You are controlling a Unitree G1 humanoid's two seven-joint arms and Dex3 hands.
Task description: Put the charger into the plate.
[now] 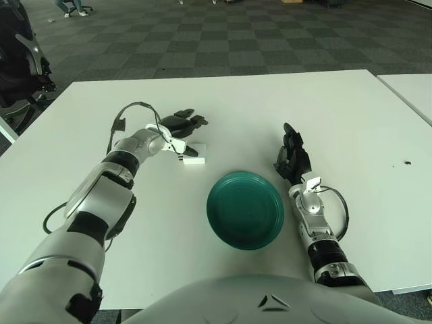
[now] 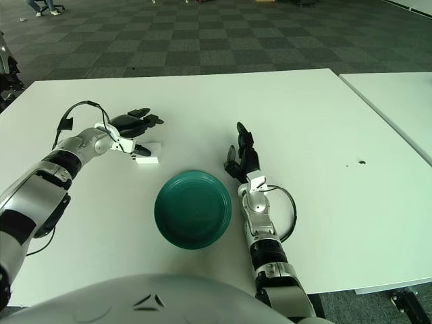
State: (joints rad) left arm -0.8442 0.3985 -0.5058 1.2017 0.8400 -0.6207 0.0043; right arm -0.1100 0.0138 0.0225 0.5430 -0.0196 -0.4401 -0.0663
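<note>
A small white charger (image 1: 194,154) lay flat on the white table (image 1: 351,115), at about ten o'clock from a dark green plate (image 1: 244,209) and a little apart from its rim. The plate held nothing, so the task was, by the look of it, only at its opening: the charger had not been lifted and sat outside the dish. The left hand (image 1: 181,127) reached in from nine o'clock and hung over the charger's far left corner, palm turned down, its dark fingers (image 1: 196,122) stretched forward and slightly spread, closed on nothing; whether the thumb touched the charger's edge could not be told. The right hand (image 1: 291,156) showed just beside the plate at about two o'clock of it, fingers pointing up and loosely apart, holding nothing and idle. What was left, as a judgement, was nearly everything: closing the left fingers on the charger, raising it, carrying it toward four o'clock over the rim, and letting it down inside the plate.
</note>
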